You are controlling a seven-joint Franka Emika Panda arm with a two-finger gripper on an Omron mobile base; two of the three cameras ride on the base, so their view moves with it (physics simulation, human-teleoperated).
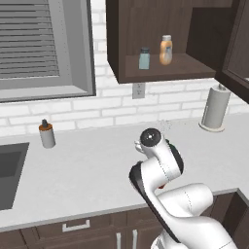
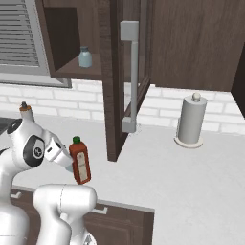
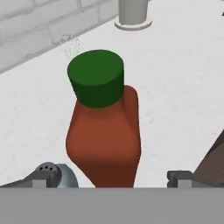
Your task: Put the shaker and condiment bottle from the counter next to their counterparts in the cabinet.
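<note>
- We see the tall red-orange condiment bottle with a green cap standing upright on the wide white-grey counter, near its front edge and just ahead of the arm's hand
- In the hand view the bottle stands between the two dark fingertips of the gripper; the fingers are spread wide, one on each side, and we cannot tell whether either tip touches the bottle
- In the right base view the bottle appears just beside the white wrist, its green cap uppermost
- We cannot make out the shaker on the counter with certainty; a faint speckled patch lies far back near the white brick wall
- The dark brown wooden wall cabinet hangs above the counter with its door swung open
- On the cabinet shelf stand a small pale teal shaker with a grey cap and, just to its right, a short yellow-orange bottle with a pale cap, near each other but apart
- A grey paper-towel roll on a round stand sits at the far right of the counter
- A grey cylinder dispenser with an orange collar and black pump stands at the far left, next to the dark sink
</note>
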